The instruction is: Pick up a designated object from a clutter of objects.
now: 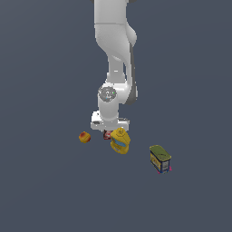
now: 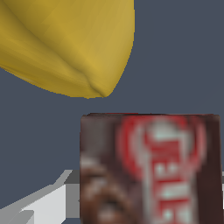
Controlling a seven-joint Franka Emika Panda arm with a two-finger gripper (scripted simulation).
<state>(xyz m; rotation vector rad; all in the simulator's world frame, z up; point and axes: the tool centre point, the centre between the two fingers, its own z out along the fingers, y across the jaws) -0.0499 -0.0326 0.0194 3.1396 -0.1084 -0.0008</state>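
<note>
The designated small dark brown-and-red box (image 2: 148, 170) with a pale label fills the near part of the wrist view. In the exterior view only a sliver of the box (image 1: 107, 134) shows under the hand, on the floor. My gripper (image 1: 108, 130) is lowered right over it. One pale grey finger (image 2: 39, 203) shows beside the box's edge; the other finger is hidden. The yellow squeeze bottle (image 1: 120, 140) stands right next to the box, on the exterior view's right, and looms close in the wrist view (image 2: 65, 43).
A small red-orange round fruit (image 1: 84, 137) lies on the exterior view's left of the box. A green-topped yellow can (image 1: 160, 158) stands apart at the exterior view's right. The floor (image 1: 45, 190) is plain dark grey.
</note>
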